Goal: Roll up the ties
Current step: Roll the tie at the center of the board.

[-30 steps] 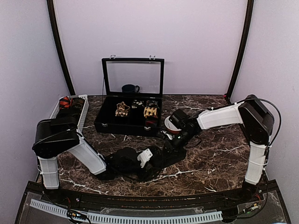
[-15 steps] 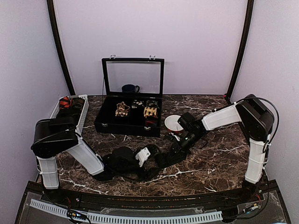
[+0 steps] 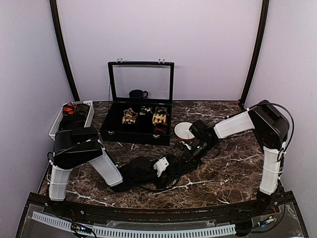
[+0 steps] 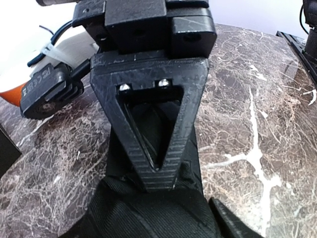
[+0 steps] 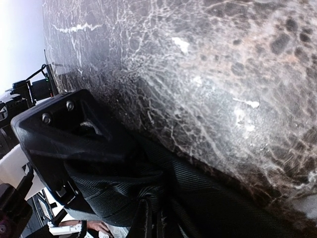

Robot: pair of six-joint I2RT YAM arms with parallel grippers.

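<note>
Left wrist view is mostly black stuff for me right now. The black tie [image 4: 148, 210] is bunched up across the bottom of the frame, right at the mouth of my left gripper [image 3: 169, 167]. The fabric covers the fingers, so I honestly can't tell how far apart they are or whether they've got a grip on it.

Dead center in that same view is the right gripper [image 4: 158, 184], pointing down with its tip touching the top of the bunch. I'm seeing it side-on, so one finger hides the other and I can't tell its opening either. A flat stretch of the tie runs under it along the marble table [image 4: 247, 124].

The right wrist view shows the tie gathered into folds at the bottom of the frame, against the other gripper.

From the top camera, both arms meet low over the middle of the table, with the tie on the surface between them. Behind them the case [image 3: 133, 135] stands open with small accessories [image 3: 130, 116] in its compartments. A bowl [image 3: 184, 131] sits just to its right and a mug [image 3: 137, 93] behind it. The basket [image 3: 90, 111] on the left has a red patterned tie [image 3: 69, 108] in it.
</note>
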